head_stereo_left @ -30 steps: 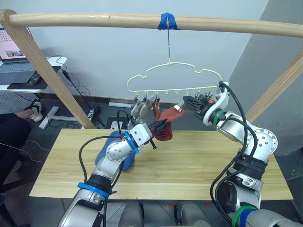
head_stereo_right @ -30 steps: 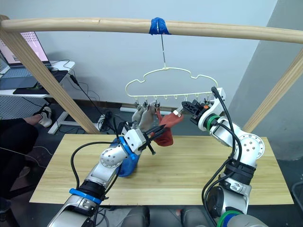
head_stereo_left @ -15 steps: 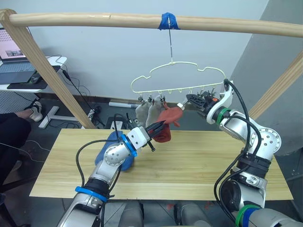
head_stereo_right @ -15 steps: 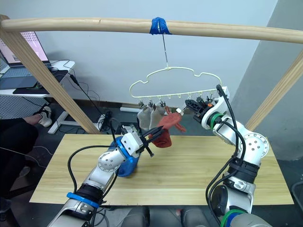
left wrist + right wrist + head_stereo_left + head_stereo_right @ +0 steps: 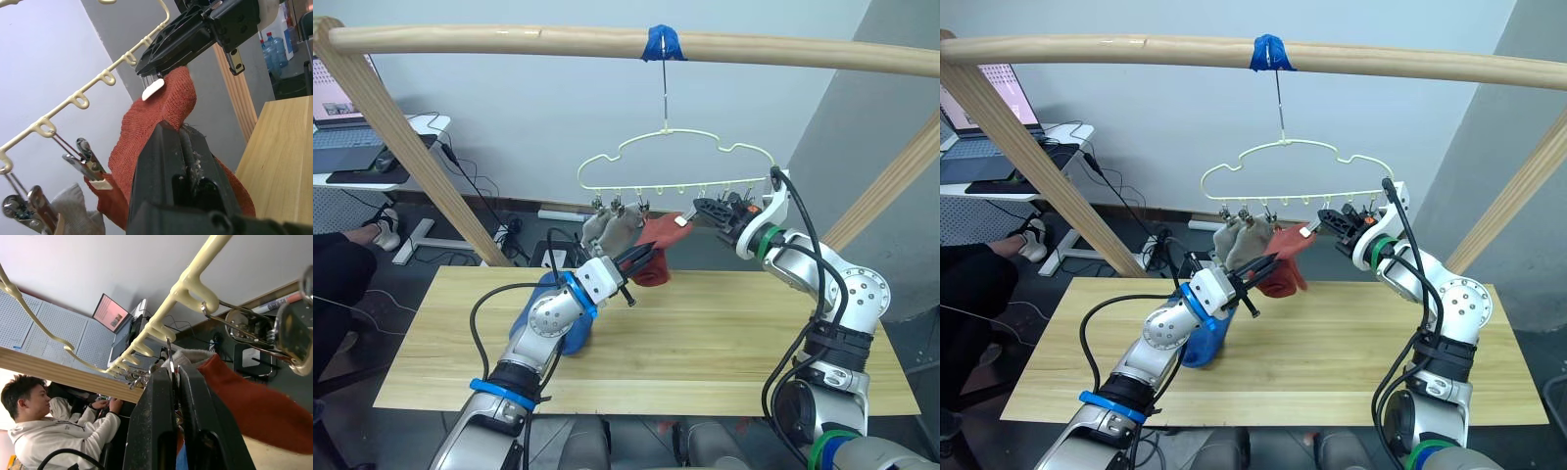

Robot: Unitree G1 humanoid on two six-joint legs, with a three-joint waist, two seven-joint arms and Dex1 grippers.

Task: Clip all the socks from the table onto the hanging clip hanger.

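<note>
Under the wooden pole (image 5: 607, 41) hangs the clip hanger (image 5: 671, 162), tied on with blue tape (image 5: 662, 44). Two grey socks (image 5: 607, 231) are clipped at its left end, touching each other. Just right of them is a rust-red sock (image 5: 656, 257), stretched between both arms.

Left gripper (image 5: 641, 262): jaws closed on the lower part of the rust-red sock, above the desk (image 5: 724, 333). In the left wrist view the black fingers (image 5: 178, 161) press together with red knit bunched on either side.

Right gripper (image 5: 697, 211): jaws pinched narrow on a metal clip, up by the hanger bar, its white tip at the sock's upper edge. Empty metal clips (image 5: 254, 325) dangle just beside it.

Blue sock (image 5: 551, 318) lies in a heap on the desk, partly hidden behind the left forearm. Can't tell whether it's one or two.

Beyond the frame: a laptop (image 5: 335, 103) on a side table, and a seated person (image 5: 44, 423) in a pale top.
</note>
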